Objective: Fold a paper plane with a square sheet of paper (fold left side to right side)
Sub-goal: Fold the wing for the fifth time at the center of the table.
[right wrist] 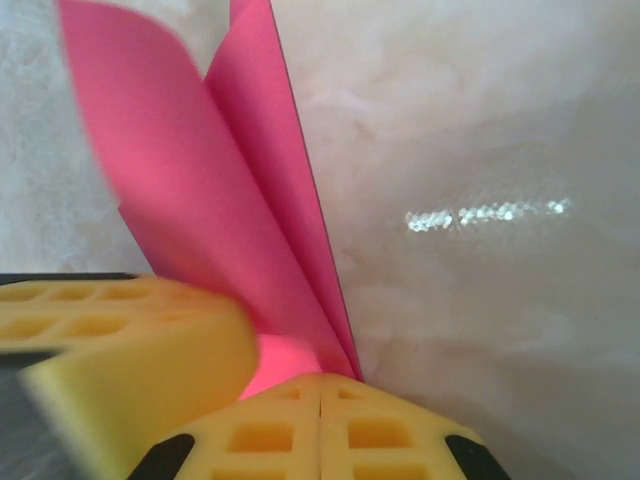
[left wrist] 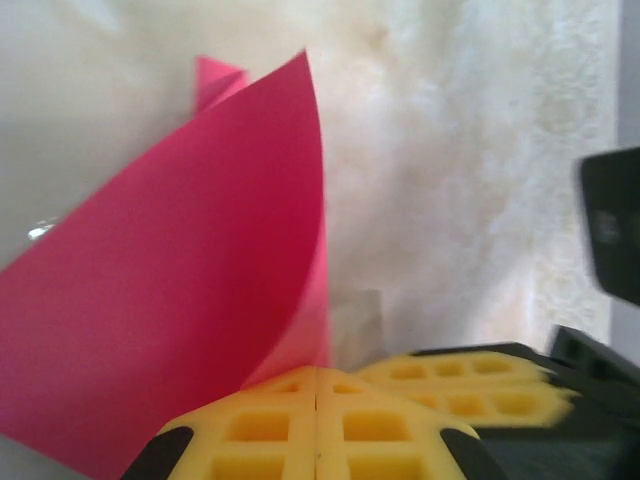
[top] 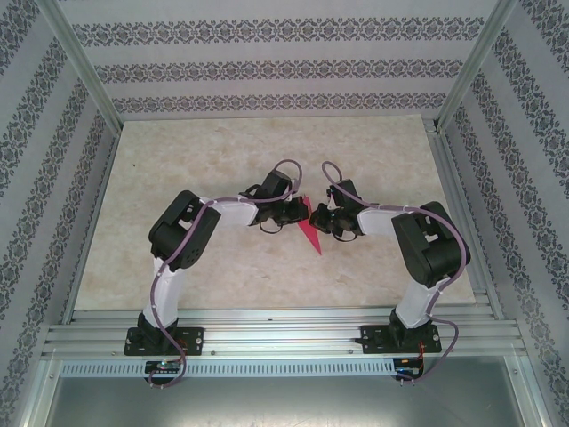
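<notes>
Near the middle of the desk (top: pixel 178 169) the two arms meet tip to tip. The left arm (top: pixel 182 233) reaches in from 9 o'clock and the right arm (top: pixel 428 242) from 3 o'clock, probably so that each can work one side of the fold. Between them sits the paper (top: pixel 310 233), a narrow pink wedge with its sharp point aimed at about 6 o'clock. It is already partly folded, with its layers standing up off the desk instead of lying flat.

On the left wrist camera a broad flap of the paper (left wrist: pixel 180 300) curls upward towards 12 o'clock from the left tool (left wrist: pixel 317 375). That tool's yellow pads are pressed together and appear to pinch the sheet's edge.

On the right wrist camera two layers of the paper (right wrist: pixel 230 200) converge at the right tool (right wrist: pixel 320 382). It is likewise closed, apparently on the paper. The two tools grip close together, which likely steadies the crease while the left flap is carried over to the right.
</notes>
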`<state>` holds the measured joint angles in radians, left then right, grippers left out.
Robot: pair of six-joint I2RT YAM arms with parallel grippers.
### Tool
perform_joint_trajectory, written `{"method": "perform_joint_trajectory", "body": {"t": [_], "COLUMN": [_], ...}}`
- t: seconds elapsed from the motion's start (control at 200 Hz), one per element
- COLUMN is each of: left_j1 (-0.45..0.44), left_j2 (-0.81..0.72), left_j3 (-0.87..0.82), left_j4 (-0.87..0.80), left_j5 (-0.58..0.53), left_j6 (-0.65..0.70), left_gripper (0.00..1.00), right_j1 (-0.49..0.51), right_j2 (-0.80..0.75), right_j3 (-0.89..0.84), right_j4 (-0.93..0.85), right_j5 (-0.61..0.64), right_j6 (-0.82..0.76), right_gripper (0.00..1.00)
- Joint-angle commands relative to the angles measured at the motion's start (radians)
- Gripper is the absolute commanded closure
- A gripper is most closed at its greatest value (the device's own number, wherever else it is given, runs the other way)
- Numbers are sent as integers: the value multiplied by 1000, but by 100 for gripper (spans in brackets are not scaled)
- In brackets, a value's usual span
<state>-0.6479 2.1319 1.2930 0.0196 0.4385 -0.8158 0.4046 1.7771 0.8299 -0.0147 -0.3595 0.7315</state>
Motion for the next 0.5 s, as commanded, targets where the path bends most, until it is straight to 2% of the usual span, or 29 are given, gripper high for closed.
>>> {"method": "perform_joint_trajectory", "body": {"t": [0.0, 0.19, 0.36, 0.495], "left_j1": [7, 11, 11, 11], "left_j2": [20, 37, 42, 42], "left_j3": [-10, 17, 5, -1], "left_j4": [-33, -100, -106, -101], "left_j5": [-35, -64, -69, -65], "left_j6": [18, 57, 69, 68], "left_gripper": [92, 93, 93, 93], "right_j1": [19, 19, 12, 19], "right_j2": [-34, -63, -206, -244], "right_j3": [6, 7, 20, -44], "right_j4": [-44, -21, -87, -102], "right_j5": [5, -21, -24, -63], "right_j6": [-22, -22, -61, -41], "right_gripper": [94, 93, 87, 87]}}
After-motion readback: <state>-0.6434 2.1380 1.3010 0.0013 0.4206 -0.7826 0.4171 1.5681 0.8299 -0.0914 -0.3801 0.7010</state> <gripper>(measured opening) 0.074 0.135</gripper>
